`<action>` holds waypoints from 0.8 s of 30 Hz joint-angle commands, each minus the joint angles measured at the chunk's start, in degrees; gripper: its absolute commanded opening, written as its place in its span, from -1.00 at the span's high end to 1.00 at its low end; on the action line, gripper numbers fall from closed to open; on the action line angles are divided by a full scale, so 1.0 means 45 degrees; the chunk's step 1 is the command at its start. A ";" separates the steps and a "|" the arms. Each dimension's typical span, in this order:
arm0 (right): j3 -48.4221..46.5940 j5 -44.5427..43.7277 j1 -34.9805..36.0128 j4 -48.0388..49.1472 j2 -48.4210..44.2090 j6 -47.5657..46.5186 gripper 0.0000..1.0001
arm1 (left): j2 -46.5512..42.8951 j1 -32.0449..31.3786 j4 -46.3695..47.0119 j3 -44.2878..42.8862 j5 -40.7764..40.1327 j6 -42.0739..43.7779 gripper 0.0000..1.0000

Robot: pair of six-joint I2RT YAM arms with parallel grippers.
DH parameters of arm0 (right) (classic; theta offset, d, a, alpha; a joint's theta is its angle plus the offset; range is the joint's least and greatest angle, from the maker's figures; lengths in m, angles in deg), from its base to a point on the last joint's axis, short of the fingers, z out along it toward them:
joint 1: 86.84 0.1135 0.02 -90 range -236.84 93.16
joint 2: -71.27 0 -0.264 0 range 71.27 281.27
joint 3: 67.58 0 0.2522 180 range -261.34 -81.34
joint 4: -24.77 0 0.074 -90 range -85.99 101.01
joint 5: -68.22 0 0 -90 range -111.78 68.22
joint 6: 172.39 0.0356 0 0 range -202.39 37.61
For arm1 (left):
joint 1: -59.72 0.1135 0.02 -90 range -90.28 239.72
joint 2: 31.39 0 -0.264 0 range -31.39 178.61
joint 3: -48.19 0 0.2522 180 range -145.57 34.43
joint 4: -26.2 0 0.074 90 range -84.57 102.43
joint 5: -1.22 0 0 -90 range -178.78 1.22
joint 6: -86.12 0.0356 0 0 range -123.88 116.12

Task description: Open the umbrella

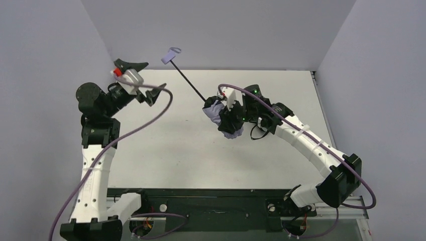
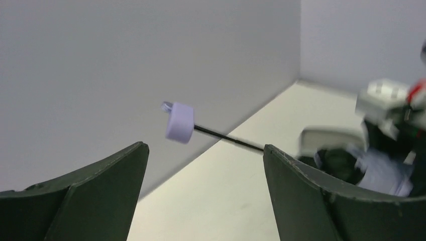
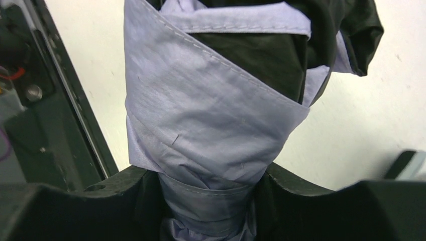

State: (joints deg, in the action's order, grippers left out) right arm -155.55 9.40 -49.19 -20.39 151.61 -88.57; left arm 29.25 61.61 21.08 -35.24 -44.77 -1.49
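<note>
Umbrella point(image 1: 213, 111) is over the table point(image 1: 166, 150) centre, folded, with my right gripper point(image 3: 211, 198) clenched around its bunched canopy point(image 3: 201, 115). That arm reaches in from five o'clock, elbow bent. The shaft point(image 1: 190, 83) runs toward eleven o'clock and ends in the handle point(image 2: 180, 123). My left gripper point(image 1: 145, 80) is raised at ten o'clock, jaws spread wide, clear of the handle.

Robot lab booth: white table point(image 1: 171, 150), plain grey partition walls point(image 1: 226, 30).
</note>
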 commanded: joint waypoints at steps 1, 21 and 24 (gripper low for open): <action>-0.0953 -0.0354 -0.0133 -0.2432 -0.0069 -0.2412 1.00 | -0.1002 -0.1133 -0.8220 -0.0224 0.0669 1.2845 -0.66; -0.2836 -0.1927 0.1260 -0.6946 0.0833 -0.5491 1.00 | 0.0322 -0.5497 -1.0174 0.1097 -0.4138 2.0389 -0.23; -0.2978 -0.2452 0.1255 -0.7599 0.1044 -0.5854 1.00 | 0.0421 -0.5443 -0.9661 0.1585 -0.5324 2.0669 0.11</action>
State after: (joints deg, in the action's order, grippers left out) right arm -165.81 1.42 -43.99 -50.96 155.58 -111.82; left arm 30.72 37.15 -24.38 -30.06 -61.65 87.25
